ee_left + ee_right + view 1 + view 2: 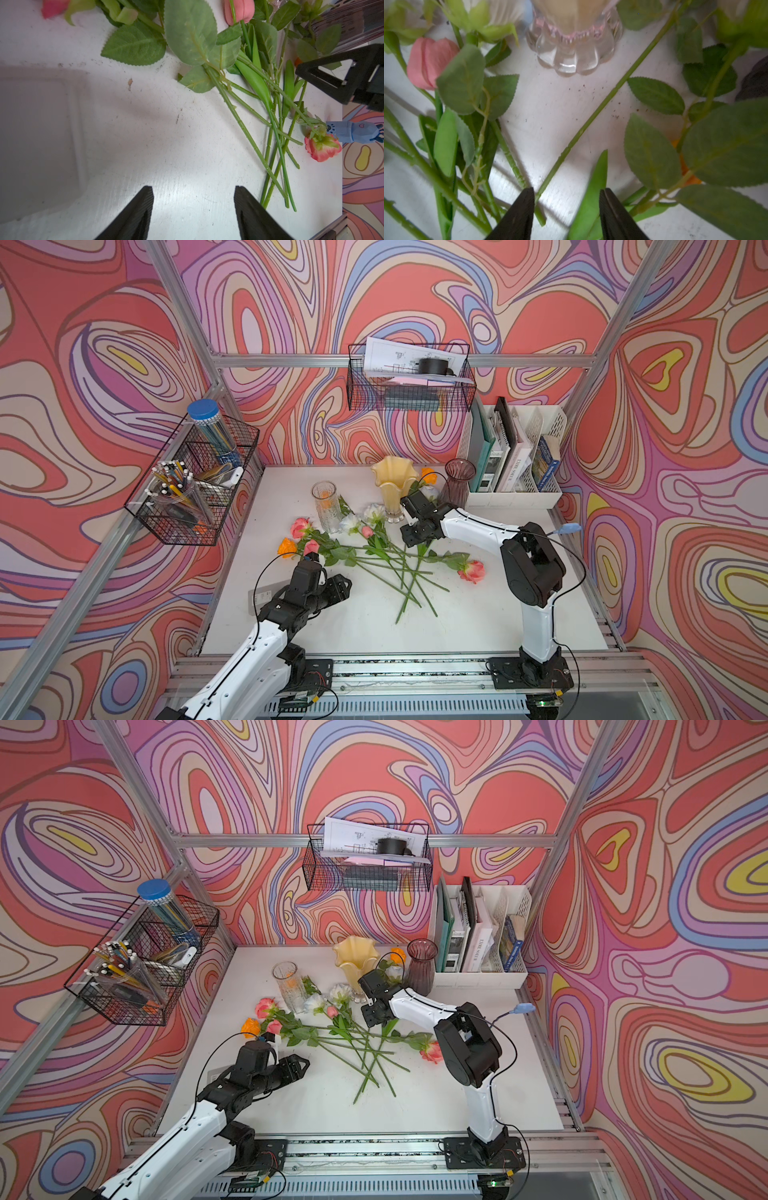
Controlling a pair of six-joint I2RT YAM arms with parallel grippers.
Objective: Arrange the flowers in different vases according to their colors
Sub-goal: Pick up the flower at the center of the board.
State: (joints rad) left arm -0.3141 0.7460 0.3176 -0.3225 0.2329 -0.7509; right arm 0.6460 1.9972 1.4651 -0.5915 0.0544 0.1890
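Note:
The flowers (pixel 374 556) lie in a crossed heap mid-table: pink-coral roses (pixel 300 526), white ones (pixel 374 512), an orange one (pixel 286 546). One pink rose (pixel 473 571) lies apart at the right. Behind them stand the vases: clear glass (pixel 325 506), creamy-yellow (pixel 392 485) and purple (pixel 459 485). Another orange flower (pixel 428 475) shows between the yellow and purple vases. My left gripper (pixel 338 587) hovers open over bare table (pixel 193 193), beside the stem ends (pixel 270 145). My right gripper (pixel 409 536) is open low over the heap (pixel 566 193), a stem end and a long leaf between its fingers.
A white file organizer (pixel 513 460) fills the back right corner. Wire baskets hang on the left wall (pixel 195 481) and the back wall (pixel 411 377). A small light-blue object (pixel 567 528) sits at the right edge. A flat grey plate (pixel 259 599) lies under my left arm.

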